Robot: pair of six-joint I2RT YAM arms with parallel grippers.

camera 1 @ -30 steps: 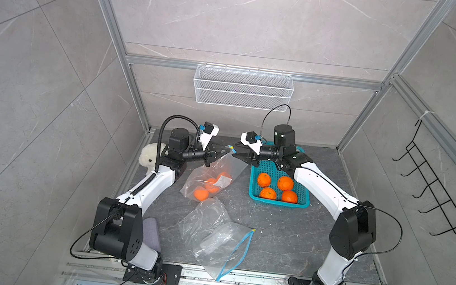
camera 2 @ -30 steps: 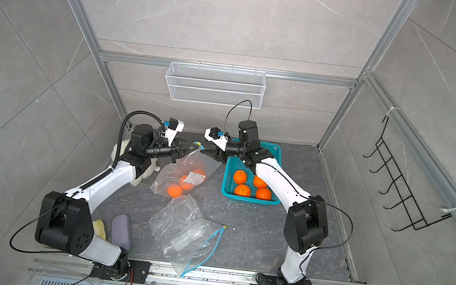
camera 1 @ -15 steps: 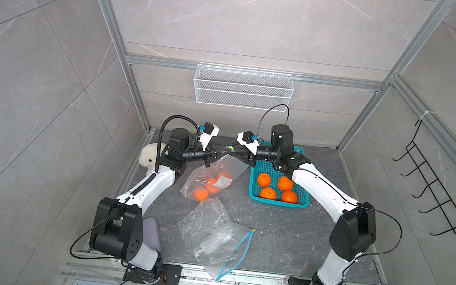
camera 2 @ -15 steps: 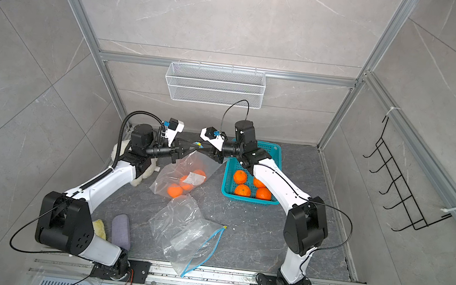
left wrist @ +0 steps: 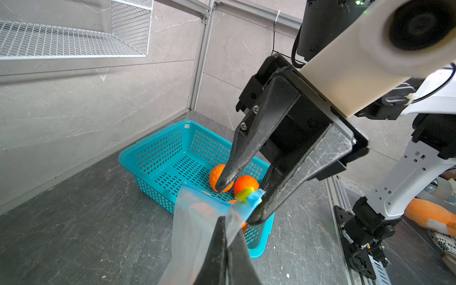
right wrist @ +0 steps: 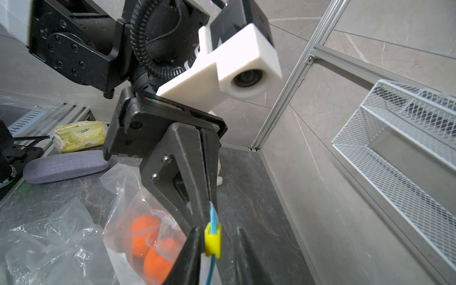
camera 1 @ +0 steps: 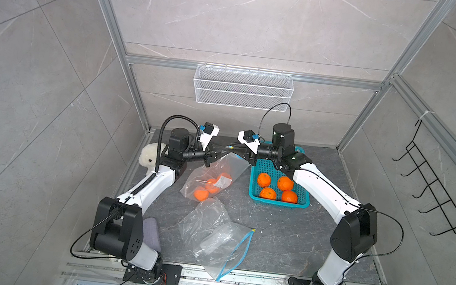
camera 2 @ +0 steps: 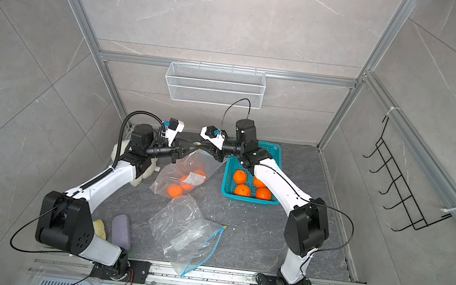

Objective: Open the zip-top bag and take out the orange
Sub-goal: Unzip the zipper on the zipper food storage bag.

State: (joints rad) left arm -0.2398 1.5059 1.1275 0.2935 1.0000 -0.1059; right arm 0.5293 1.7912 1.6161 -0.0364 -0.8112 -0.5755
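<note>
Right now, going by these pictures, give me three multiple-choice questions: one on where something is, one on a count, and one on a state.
1. Where does the teal basket stand?
A. at the back of the table, beside the right arm
B. at the front edge of the table
C. in the middle of the table

2. How many oranges lie in the basket?
A. two
B. four
C. six

3. What is the left gripper doing?
A. standing open over the basket
B. shut on an orange
C. shut on the top edge of the zip-top bag

Answers:
1 A: both top views show it near the back wall, under the right arm's forearm.
2 B: four can be counted in a top view.
3 C: the right wrist view shows its fingers pinched together on the bag's blue zip strip.
</note>
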